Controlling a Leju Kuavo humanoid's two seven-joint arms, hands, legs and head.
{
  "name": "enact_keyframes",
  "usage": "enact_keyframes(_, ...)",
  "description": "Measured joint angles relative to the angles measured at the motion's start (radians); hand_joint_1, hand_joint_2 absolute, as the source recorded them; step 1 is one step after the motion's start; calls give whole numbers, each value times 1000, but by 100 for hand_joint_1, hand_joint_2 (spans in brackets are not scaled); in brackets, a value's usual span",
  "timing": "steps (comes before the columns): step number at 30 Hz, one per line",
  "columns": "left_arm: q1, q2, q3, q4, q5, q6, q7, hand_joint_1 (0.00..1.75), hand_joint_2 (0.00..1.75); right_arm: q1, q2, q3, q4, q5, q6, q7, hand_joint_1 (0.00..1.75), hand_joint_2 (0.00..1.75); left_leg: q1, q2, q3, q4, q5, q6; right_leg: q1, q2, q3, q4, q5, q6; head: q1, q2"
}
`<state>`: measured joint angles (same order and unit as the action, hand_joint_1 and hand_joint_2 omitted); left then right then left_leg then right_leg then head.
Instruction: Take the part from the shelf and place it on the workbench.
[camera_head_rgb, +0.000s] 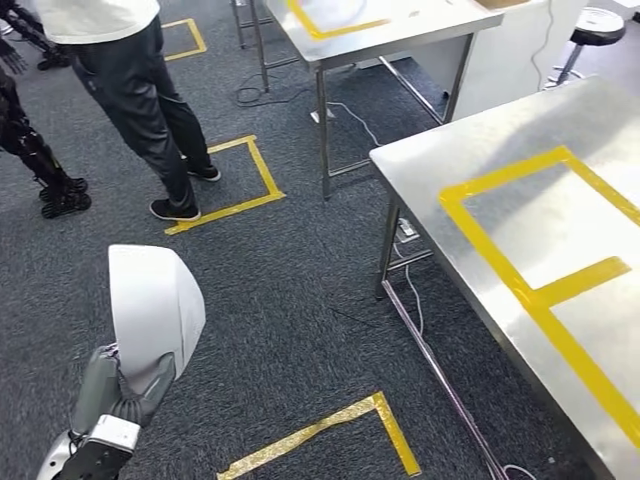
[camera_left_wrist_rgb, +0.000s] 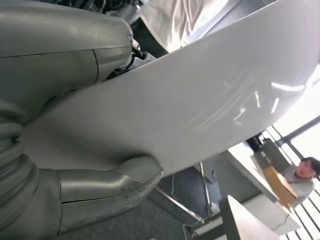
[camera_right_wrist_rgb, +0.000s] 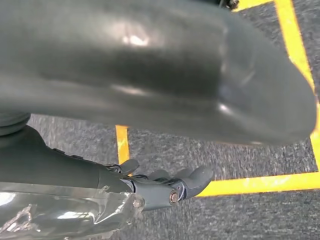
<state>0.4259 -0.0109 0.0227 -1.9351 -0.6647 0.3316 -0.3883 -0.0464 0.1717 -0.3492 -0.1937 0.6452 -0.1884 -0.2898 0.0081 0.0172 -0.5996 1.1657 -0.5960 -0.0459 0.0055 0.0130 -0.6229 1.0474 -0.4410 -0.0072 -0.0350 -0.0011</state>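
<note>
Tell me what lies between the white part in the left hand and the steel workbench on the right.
Grey carpet marked with yellow tape lies between the white part, gripped by the left hand, and the workbench. The person stands off to the far left, away from that line.

Bright, even light; glare on the workbench (camera_head_rgb: 528, 170), right wrist view somewhat blurred.

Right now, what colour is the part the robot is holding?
White. The part in the left hand shows best in the head view.
</note>
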Motion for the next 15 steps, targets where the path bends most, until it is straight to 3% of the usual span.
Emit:
enact_keyframes(2,3,0,0,0,5,-1,4,168,175,0,0,-2,0,0,1,0,0,0,0,-10,-70,110,-28,-1,0,26,1,0,0,-2,-3,0)
enact_keyframes(3,3,0,0,0,9,-1,6,168,175,0,0,-2,0,0,2,0,0,0,0,-12,-85,120,-13,1,0,39,2,0,-1,-2,-2,0)
enact_keyframes(5,3,0,0,0,14,-2,11,168,175,1,0,-3,0,0,2,1,0,0,0,-25,-60,35,66,8,-1,68,7,0,-2,-1,-3,0)
enact_keyframes(7,4,0,1,0,15,-2,13,168,175,0,2,-4,0,0,3,1,0,0,1,-67,-9,-92,129,18,-1,93,7,2,-4,5,-2,0)
enact_keyframes(9,3,0,1,0,16,-3,13,168,175,0,3,-4,0,-1,3,0,0,0,1,-91,16,-151,138,24,-4,114,2,0,-2,16,-2,0)
enact_keyframes(11,2,0,1,0,16,-3,14,168,175,5,3,-5,0,-2,3,1,0,0,2,-74,23,-166,139,31,-7,127,-6,-6,0,30,-1,0)
enact_keyframes(13,2,0,1,0,16,-4,14,168,175,10,3,-6,0,-2,3,1,0,0,4,-52,32,-183,146,41,-3,86,-22,20,-21,39,3,0)
enact_keyframes(15,4,0,2,0,16,-5,13,168,175,8,3,-7,0,-2,3,1,0,0,3,-27,40,-192,146,48,-1,24,-71,123,-77,47,7,0)
